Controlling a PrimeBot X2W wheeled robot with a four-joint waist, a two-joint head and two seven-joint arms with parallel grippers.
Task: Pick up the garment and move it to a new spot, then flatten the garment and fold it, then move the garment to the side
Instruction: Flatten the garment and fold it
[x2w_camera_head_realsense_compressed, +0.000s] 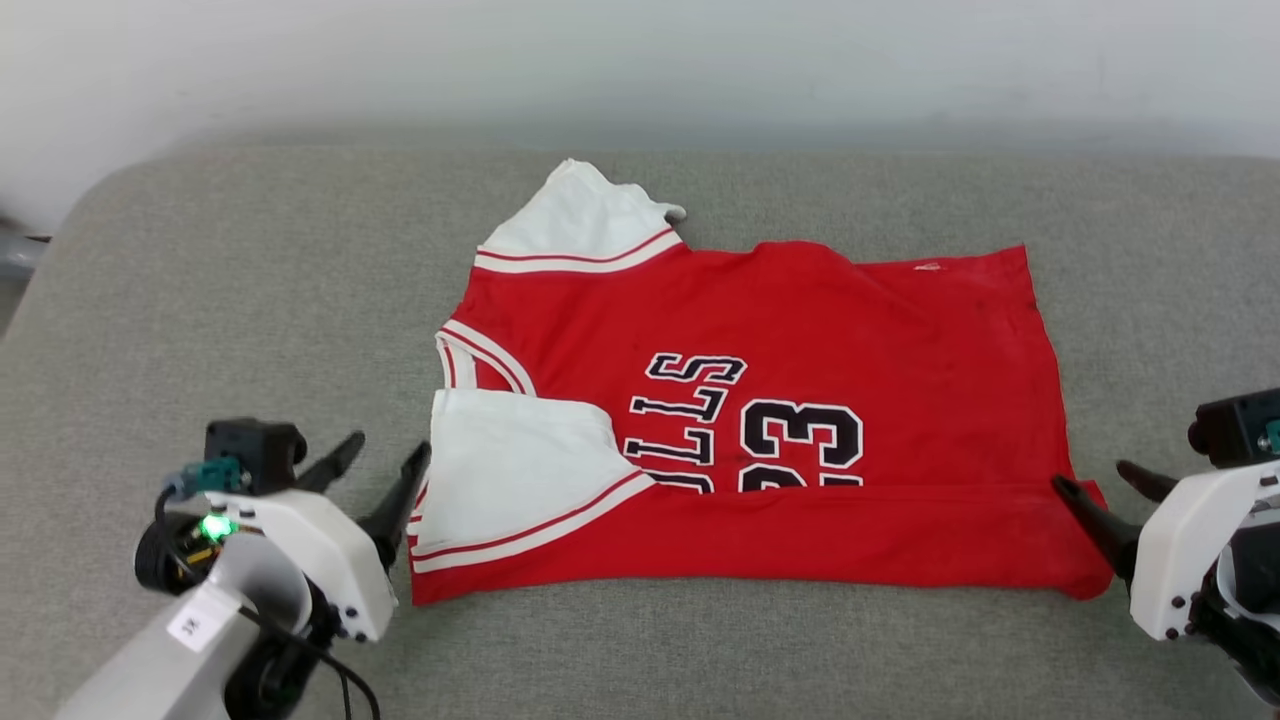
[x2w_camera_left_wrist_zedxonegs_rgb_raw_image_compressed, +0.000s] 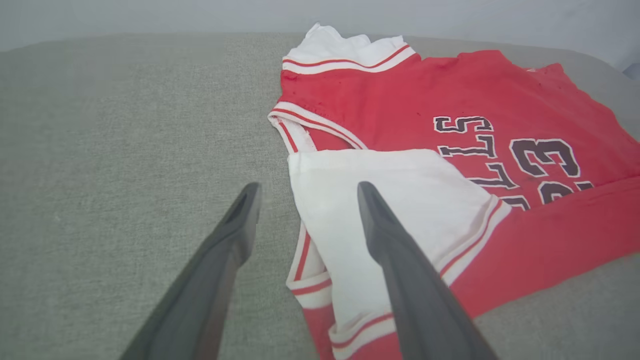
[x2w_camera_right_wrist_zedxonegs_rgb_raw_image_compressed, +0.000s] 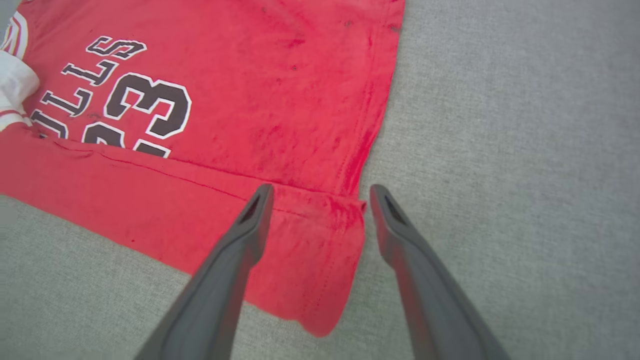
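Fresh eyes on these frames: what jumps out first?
The red garment lies spread on the grey cushion, with its near edge folded up over the bottom of the dark lettering. The left gripper and right gripper flank its near corners, both open and holding nothing.

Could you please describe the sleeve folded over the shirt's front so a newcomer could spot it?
On the grey cushion lies a red shirt with dark lettering. At its collar end, by the left gripper, a white sleeve lies folded over the red front. Unlike the other sleeve, which sticks out at the far edge, it covers part of the lettering.
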